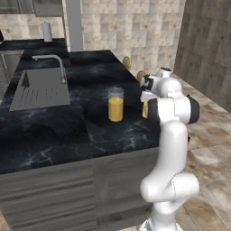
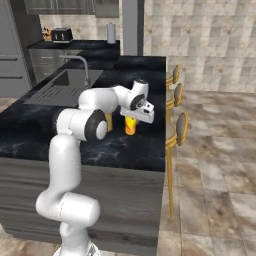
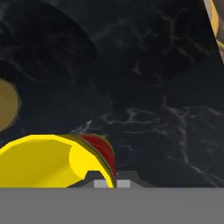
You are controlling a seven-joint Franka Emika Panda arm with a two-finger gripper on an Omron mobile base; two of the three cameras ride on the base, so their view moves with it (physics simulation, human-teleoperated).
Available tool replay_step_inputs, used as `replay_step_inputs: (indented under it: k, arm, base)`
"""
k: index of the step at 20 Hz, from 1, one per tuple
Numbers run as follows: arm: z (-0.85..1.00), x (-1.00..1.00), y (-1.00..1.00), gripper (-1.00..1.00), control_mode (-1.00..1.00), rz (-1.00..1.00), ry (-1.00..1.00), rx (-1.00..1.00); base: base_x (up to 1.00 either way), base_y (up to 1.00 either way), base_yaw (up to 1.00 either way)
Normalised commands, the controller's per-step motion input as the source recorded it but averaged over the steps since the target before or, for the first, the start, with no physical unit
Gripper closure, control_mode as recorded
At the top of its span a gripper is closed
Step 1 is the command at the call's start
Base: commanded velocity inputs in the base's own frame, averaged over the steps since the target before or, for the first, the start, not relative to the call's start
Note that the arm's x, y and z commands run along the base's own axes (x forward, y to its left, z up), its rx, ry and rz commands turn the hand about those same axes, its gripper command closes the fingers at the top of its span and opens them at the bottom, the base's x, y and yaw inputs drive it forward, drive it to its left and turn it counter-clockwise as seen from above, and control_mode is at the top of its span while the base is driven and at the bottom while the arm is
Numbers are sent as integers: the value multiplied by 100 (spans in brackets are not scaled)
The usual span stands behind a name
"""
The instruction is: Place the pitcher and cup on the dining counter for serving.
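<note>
Hand view looks straight down on the cup (image 3: 48,159), bright yellow with a red mark on its side, its rim caught between the closed finger tips of the gripper (image 3: 109,181); one tip sits inside the wall and one outside, so the pincer is clamped on the cup's rim. Below it spreads the dining counter (image 3: 166,109), glossy black with pale veins. From the right base view the cup (image 2: 131,126) hangs under the hand, its base at or just above the stone; I cannot tell whether it is touching. In the left base view a sliver of the cup (image 1: 145,109) peeps out behind the white forearm.

Just beside it stands the pitcher (image 1: 115,104), upright on the black top, clear above and orange in its lower part, apart from the cup. Further back lies the grey sink (image 1: 40,88) with its tap, and gold-backed stools (image 2: 177,131) line the counter's right edge.

Judging by this, the pitcher is already served and the cup is the step in hand: setting it down. The next move calls for lowering it until the base rests flat, then opening the fingers and lifting straight up, so the inner finger does not tip the cup or knock it into the pitcher
</note>
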Motion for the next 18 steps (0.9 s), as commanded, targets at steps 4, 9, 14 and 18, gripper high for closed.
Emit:
replay_step_inputs:
  k: [4, 9, 14, 18]
  arm:
    - [-64, 56, 0, 100, -100, 0, 0, 0]
    - [-52, 38, 0, -100, -100, 0, 0, 0]
    - [-2, 5, 0, -100, -100, 0, 0, 0]
    - [35, -24, 16, -100, -100, 0, -6, 0]
  base:
    - [0, 0, 0]
    - [0, 0, 0]
    - [0, 0, 0]
    - [0, 0, 0]
